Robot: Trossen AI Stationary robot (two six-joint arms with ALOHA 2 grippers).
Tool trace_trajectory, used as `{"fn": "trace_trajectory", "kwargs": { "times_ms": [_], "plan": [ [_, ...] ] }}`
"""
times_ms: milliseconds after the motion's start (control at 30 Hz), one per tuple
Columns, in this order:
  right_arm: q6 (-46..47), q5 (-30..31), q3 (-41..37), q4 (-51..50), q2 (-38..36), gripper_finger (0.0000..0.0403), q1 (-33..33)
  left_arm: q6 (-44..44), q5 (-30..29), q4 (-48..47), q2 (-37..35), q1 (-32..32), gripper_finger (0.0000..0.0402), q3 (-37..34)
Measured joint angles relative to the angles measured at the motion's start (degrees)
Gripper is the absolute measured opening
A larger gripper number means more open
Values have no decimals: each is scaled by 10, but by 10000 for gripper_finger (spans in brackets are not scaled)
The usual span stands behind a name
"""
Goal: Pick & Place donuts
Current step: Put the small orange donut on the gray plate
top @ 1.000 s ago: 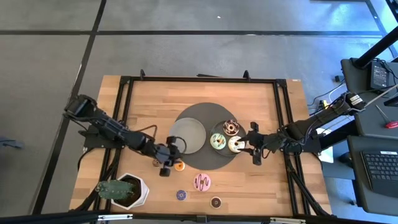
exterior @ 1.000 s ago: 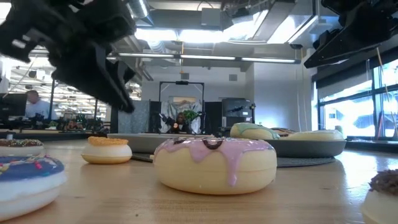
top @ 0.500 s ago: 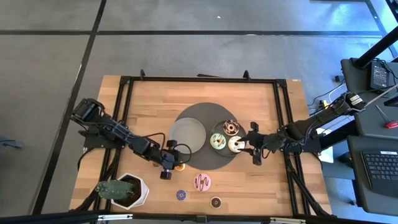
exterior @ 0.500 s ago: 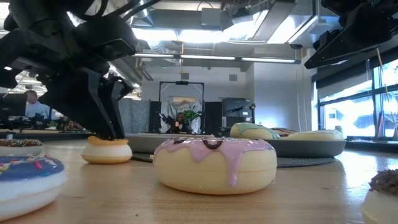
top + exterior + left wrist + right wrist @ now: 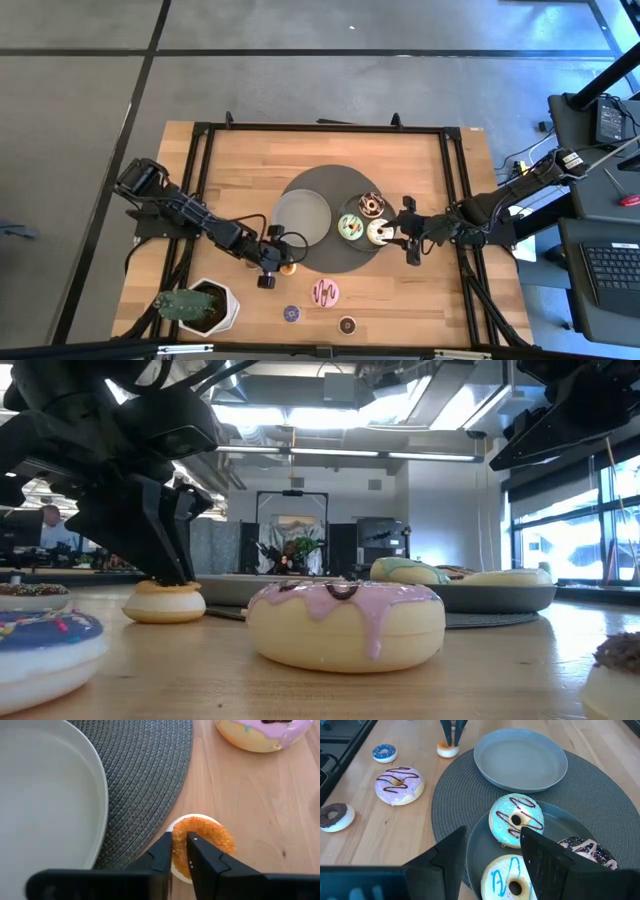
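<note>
Orange mini donut point(image 5: 200, 842) shifted slightly since half a second ago | just off the woven mat point(image 5: 145, 780) edge | left gripper point(image 5: 179, 851) pinched narrow on its ring | right gripper point(image 5: 492, 852) wide, above the mat.

Left gripper point(image 5: 180, 851) reaches low with fingers nearly together; right gripper point(image 5: 492, 851) hovers, fingers spread apart.

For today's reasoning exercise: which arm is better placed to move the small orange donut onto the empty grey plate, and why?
Left. The left gripper is already closed on the orange donut, right beside the empty grey plate. The right gripper hovers open over the other plate's iced donuts.
</note>
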Motion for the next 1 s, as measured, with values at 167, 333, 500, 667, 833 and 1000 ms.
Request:
{"fn": "trace_trajectory", "kwargs": {
  "times_ms": [167, 333, 500, 667, 833, 1000],
  "plan": [
    [0, 0, 0, -1, 0, 186, 0, 0, 4, 0, 0, 0, 7, 0],
    [-1, 0, 0, -1, 0, 186, 0, -1, 15, 2, -15, 2, 4, 1],
    [-3, 0, 0, -4, 0, 186, 0, -29, 12, -4, -74, 23, 4, 21],
    [-5, 0, 0, -6, 0, 186, 0, -45, -64, -48, -130, 69, 3, 44],
    [-5, 0, 0, -10, 0, 186, 0, -70, -90, -62, -128, 131, 3, 44],
    [-6, 2, 0, -22, 0, 186, 0, -102, -71, -61, -96, 187, 3, 44]
  ]
}}
